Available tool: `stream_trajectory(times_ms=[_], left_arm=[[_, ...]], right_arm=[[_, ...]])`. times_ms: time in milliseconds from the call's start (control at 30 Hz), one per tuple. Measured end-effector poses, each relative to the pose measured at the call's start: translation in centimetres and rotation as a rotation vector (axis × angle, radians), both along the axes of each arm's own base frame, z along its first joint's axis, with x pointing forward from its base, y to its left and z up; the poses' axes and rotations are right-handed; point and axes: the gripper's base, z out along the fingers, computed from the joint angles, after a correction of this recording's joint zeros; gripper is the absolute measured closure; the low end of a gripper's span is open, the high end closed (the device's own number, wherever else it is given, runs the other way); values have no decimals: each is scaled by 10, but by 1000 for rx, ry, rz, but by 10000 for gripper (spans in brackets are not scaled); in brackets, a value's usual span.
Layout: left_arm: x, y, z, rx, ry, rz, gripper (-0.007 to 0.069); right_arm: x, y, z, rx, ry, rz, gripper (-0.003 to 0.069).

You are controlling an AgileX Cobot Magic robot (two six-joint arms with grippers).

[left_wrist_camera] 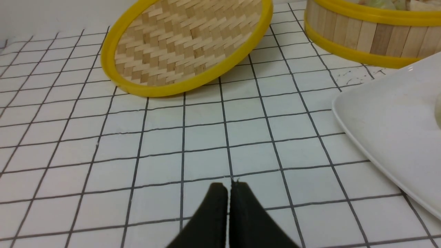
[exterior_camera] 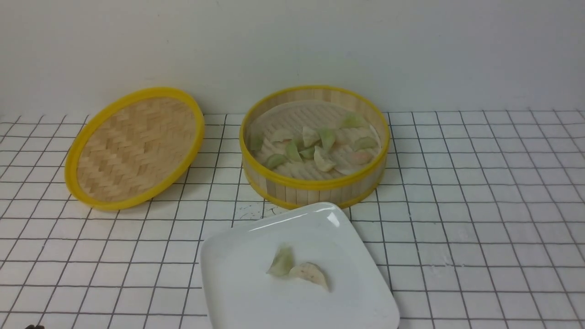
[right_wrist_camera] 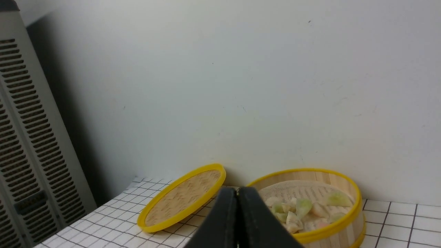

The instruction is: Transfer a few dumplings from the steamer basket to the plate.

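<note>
Gridded tabletop under me, woven lid tilted at far left, steamer basket beside it holding most dumplings, white plate just in front with two dumplings, my left gripper pressed together holding nothing, my right gripper likewise

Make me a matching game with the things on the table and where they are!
Things:
1. lid
2. steamer basket
3. plate
4. left gripper

Descriptions:
A. white, holding two dumplings
B. fingers shut, holding nothing
C. tilted, propped at the wall
D. round, with many dumplings inside

Pairs: 1-C, 2-D, 3-A, 4-B
</note>
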Motion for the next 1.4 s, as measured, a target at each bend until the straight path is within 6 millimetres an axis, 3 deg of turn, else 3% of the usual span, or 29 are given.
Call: stream_trajectory(times_ms=[333,467,567,667,800,867,1400], left_arm=[[0,0,0,0,0,0,631],[0,0,0,2,0,-1,631],[0,0,0,3,0,-1,631],[0,0,0,3,0,-1,631],[0,0,0,3,0,-1,631],[0,0,0,4,1,-1,631],[0,0,0,4,1,-1,631]], right_arm=[[0,7,-7,-141,-74,37,673],[7,8,-21,-178,-37,-93,673],[18,8,-45,-235,37,-243,673],[31,4,-82,-296,160,-411,673],[39,0,-130,-333,310,-508,673],[40,-1,-139,-334,325,-525,673],[43,-1,-136,-310,250,-541,673]])
